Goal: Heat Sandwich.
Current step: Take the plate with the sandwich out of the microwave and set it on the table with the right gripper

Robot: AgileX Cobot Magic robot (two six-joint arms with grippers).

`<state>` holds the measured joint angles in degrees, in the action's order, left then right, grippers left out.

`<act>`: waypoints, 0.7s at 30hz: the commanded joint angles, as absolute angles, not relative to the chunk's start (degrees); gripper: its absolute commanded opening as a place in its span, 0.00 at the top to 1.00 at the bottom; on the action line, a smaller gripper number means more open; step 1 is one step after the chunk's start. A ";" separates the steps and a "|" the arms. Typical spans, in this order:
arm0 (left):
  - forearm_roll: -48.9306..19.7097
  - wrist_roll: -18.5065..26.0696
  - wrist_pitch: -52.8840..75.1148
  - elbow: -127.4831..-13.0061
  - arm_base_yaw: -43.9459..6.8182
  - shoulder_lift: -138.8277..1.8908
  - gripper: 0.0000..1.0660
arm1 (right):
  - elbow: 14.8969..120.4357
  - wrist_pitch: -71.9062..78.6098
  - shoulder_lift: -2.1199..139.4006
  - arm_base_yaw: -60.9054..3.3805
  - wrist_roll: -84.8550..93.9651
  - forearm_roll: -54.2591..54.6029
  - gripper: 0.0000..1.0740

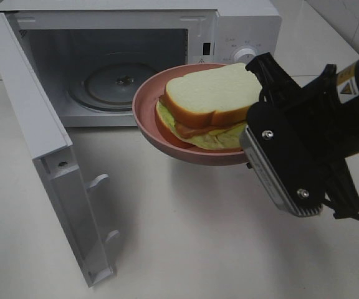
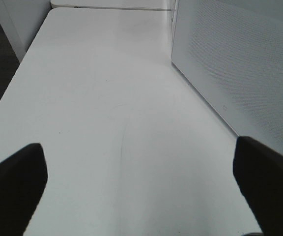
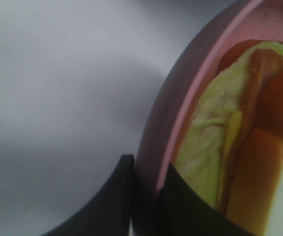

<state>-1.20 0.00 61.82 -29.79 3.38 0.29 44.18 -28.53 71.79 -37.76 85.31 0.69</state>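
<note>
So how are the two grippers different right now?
The right gripper is shut on the pink plate, pinching its rim and holding the sandwich up before the open microwave. The left gripper is open and empty, over bare table. Both have dark fingers.

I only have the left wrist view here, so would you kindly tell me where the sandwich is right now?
Observer: The sandwich sits on a pink plate, held above the table in front of the open microwave.
Operator: Thank you. Which gripper has it?
Observer: The right gripper; its fingers are shut on the plate's rim, one outside the wall and one inside.
Operator: Is the microwave clear inside?
Observer: Yes, the glass turntable is bare and the door stands swung wide to the left.
</note>
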 commanded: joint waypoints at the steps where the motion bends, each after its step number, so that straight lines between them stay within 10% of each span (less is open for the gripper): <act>1: -1.38 0.40 61.31 -29.68 3.38 1.32 0.08 | 42.34 -28.25 68.24 -37.47 83.54 -0.69 1.00; 21: -1.38 0.40 61.31 -29.68 3.38 1.32 0.08 | 37.82 -37.24 54.32 -37.47 60.96 -13.58 0.99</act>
